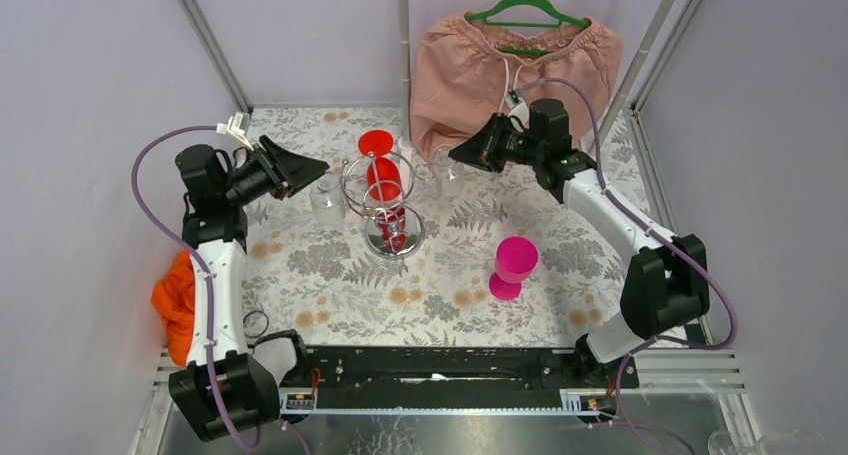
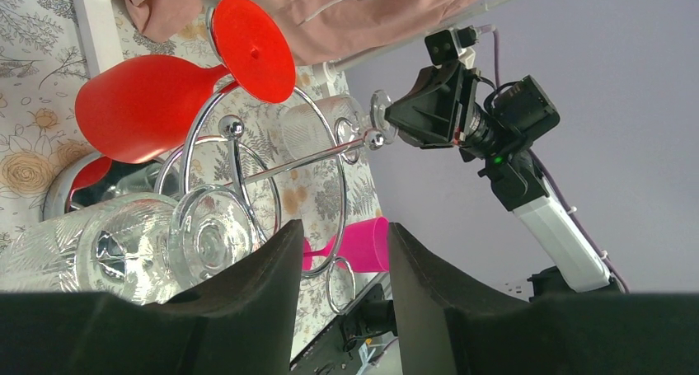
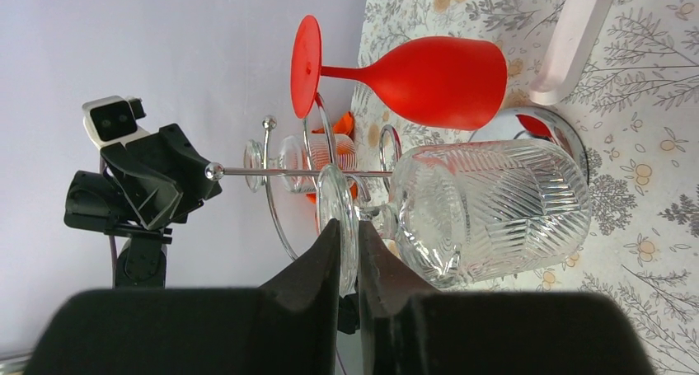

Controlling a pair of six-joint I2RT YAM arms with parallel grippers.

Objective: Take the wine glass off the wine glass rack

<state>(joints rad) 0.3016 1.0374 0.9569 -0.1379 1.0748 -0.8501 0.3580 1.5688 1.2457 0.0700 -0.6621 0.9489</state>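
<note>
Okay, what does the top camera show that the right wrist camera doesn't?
Only the top view: the pink glass standing alone, and the pink shorts on a green hanger at the back. Only the right wrist view: the right gripper shut on the foot of a clear wine glass hung on the wine glass rack. Both: that rack, the red wine glass hanging on it, and the left gripper near it.

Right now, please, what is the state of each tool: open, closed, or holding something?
Left tool: open, holding nothing.
Right tool: closed on the round foot of the clear ribbed wine glass.
</note>
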